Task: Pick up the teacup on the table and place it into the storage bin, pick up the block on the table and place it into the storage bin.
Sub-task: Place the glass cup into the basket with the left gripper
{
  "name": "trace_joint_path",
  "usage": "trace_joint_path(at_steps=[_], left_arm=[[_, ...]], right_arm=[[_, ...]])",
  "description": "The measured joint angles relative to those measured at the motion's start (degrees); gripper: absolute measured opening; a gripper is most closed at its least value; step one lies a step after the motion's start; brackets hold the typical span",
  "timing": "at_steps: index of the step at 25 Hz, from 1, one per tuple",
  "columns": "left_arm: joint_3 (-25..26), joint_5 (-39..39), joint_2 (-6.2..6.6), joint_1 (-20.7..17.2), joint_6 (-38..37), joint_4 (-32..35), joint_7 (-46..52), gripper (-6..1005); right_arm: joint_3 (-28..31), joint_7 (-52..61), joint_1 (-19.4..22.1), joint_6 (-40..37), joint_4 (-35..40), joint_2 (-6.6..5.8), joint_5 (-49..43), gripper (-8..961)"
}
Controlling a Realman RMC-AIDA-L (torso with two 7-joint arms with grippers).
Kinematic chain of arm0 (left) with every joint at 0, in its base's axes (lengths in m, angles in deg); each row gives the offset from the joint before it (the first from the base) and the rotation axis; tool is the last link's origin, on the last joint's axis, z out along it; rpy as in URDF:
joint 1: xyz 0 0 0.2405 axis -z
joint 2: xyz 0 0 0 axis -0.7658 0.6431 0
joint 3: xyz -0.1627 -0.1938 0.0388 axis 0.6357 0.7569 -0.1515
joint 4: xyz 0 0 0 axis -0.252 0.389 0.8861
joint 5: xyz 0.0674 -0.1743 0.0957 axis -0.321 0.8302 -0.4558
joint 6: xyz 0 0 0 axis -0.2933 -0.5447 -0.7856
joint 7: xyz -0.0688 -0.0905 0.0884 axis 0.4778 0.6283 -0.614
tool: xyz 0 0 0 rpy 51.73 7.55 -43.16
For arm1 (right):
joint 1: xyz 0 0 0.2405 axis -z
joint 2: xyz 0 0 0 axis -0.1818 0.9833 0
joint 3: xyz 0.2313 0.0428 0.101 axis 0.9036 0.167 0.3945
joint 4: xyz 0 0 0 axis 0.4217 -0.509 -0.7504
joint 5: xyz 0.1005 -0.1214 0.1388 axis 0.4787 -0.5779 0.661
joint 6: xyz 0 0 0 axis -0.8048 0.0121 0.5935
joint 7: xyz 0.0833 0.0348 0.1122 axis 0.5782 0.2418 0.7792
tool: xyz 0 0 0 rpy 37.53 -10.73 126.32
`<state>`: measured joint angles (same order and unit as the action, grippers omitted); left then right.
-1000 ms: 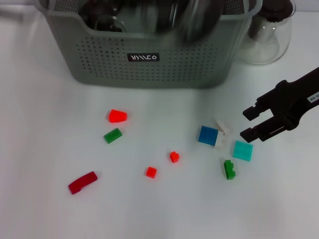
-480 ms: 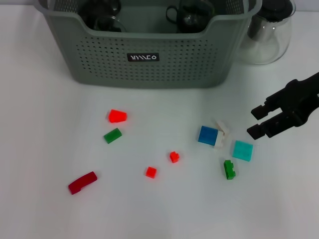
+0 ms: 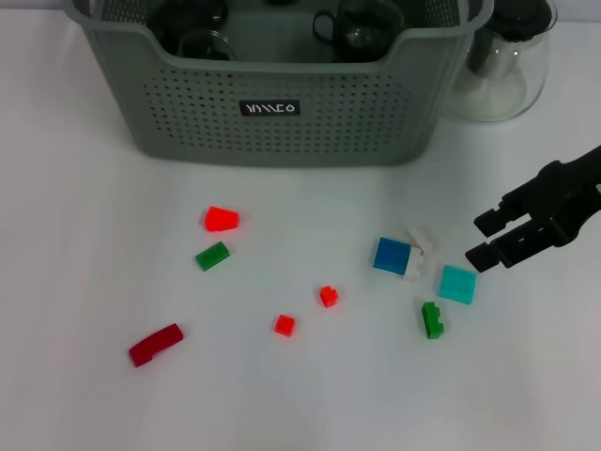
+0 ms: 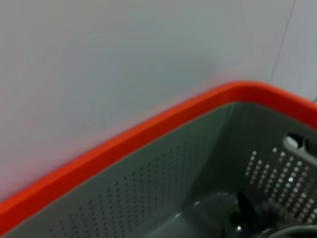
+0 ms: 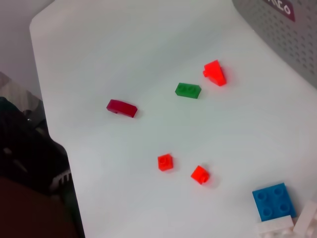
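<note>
Ten blocks scattered on white table (image 3: 75,282).
Right gripper (image 3: 488,240), jaws apart and empty, hovers near teal block (image 3: 457,284); storage bin (image 3: 282,122) behind.

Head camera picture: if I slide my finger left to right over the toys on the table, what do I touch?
Dark red curved block → green brick → small red block → blue square plate → teal square plate → right gripper.
</note>
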<state>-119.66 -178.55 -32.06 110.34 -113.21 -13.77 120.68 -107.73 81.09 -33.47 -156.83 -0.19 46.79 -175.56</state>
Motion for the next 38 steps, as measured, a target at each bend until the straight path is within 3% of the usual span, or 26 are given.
trace_joint_path(at_steps=[12, 38], left_arm=[[-4.3, -0.4, -2.43, 0.1, 9.9, -7.4, -2.3, 50], [-5.6, -8.7, -6.9, 0.4, 13.9, -7.7, -2.3, 54]], right_arm=[[-0.6, -0.6, -1.2, 2.5, -3.8, 0.0, -1.3, 678], [-0.9, -0.7, -1.1, 3.5, -4.0, 0.0, -1.3, 678]])
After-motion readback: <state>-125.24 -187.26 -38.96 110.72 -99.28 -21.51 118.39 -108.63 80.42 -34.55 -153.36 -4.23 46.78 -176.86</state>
